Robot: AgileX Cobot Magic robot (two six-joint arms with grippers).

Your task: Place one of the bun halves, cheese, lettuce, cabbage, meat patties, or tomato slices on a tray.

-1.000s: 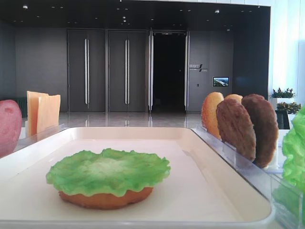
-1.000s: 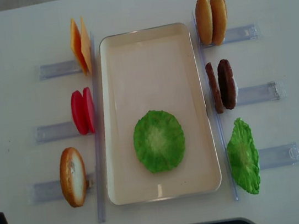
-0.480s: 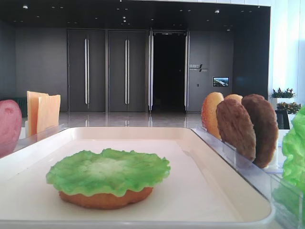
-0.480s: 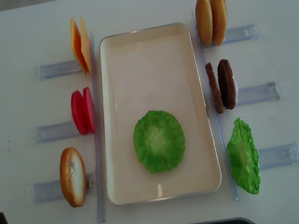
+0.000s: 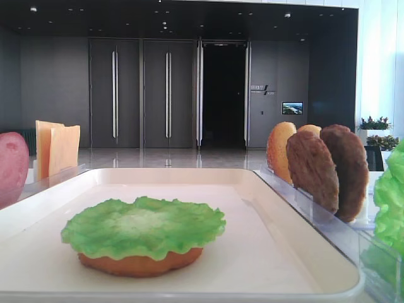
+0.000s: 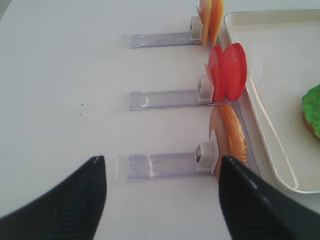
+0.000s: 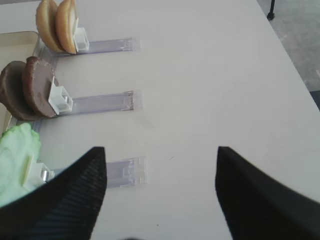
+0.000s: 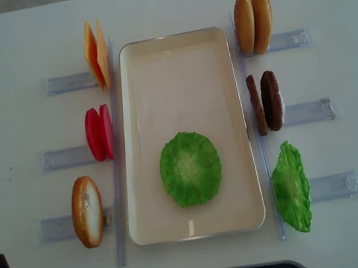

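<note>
Both grippers, left gripper and right gripper, hang released near the surface's front edge, while lettuce tops a bun half on the tray, stacked burger-fashion.

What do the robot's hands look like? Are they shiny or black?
Each end effector has two broad, flat black fingers. The right end effector has fingers with a fine woven, carbon-fibre-like texture, matte rather than shiny. The left end effector looks the same, with dark wedge-shaped fingers. No cables or markings show.
</note>
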